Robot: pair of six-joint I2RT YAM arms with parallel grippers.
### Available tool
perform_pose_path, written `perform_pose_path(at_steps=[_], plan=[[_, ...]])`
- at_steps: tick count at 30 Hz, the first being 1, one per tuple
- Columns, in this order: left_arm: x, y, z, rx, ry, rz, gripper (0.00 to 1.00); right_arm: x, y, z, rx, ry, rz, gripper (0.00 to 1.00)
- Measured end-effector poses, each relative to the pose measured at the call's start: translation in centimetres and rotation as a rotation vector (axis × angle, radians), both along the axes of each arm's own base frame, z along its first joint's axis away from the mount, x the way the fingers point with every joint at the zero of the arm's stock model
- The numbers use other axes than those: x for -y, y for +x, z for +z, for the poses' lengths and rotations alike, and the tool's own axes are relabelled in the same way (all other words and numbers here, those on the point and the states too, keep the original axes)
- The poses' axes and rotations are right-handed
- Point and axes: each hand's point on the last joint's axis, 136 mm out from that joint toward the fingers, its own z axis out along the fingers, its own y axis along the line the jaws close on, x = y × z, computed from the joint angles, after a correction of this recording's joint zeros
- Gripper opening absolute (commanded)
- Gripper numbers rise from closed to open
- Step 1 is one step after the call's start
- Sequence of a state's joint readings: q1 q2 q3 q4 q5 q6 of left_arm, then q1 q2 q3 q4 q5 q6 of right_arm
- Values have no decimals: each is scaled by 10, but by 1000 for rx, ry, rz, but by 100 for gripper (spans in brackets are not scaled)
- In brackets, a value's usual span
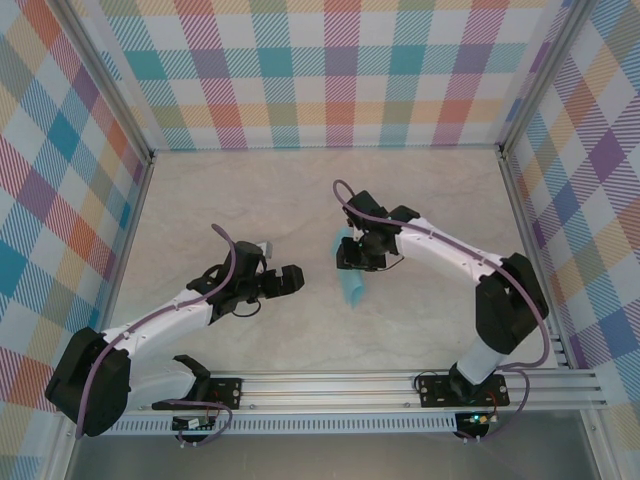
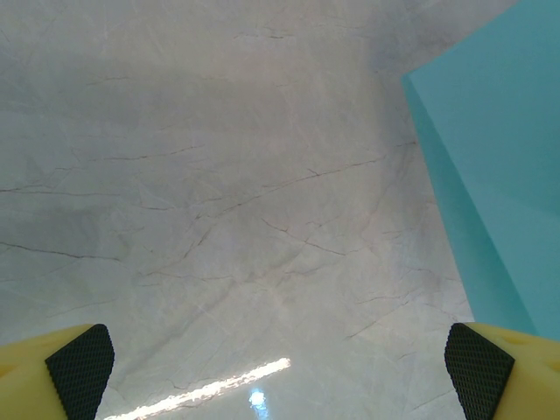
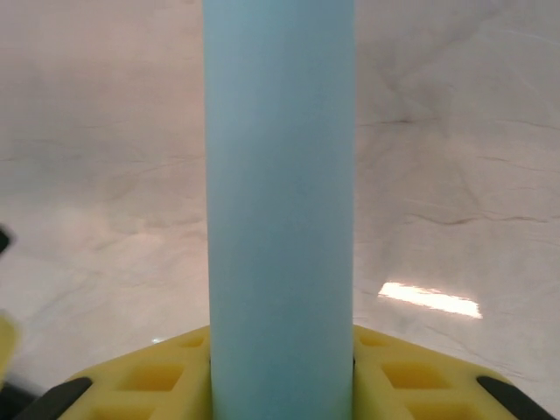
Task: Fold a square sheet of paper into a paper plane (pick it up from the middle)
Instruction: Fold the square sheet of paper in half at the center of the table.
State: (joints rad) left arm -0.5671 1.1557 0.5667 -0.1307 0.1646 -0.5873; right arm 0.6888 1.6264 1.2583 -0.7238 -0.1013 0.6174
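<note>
I see my right gripper [image 1: 358, 252], its arm bent in from the right edge to mid-frame, clenched on the paper plane [image 1: 351, 284], whose long axis runs top-to-bottom over the counter [image 1: 250, 200], while my left gripper [image 1: 292, 280] gapes wide just left of it.

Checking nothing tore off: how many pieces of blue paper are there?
1. The blue paper is clamped in the right gripper near the middle of the table, folded narrow. Part of it is hidden behind the gripper.
</note>
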Motion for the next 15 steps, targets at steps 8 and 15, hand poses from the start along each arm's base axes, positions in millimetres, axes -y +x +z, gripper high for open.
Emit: perform_pose_path(at_steps=[8,15], plan=[[4,0,9,11,-30,-7,100,-12,-10,-5,-19,144,-39,41],[12,-5,11,-10,-69,-29,100,7,-30,-67,-146,63,-131,57]])
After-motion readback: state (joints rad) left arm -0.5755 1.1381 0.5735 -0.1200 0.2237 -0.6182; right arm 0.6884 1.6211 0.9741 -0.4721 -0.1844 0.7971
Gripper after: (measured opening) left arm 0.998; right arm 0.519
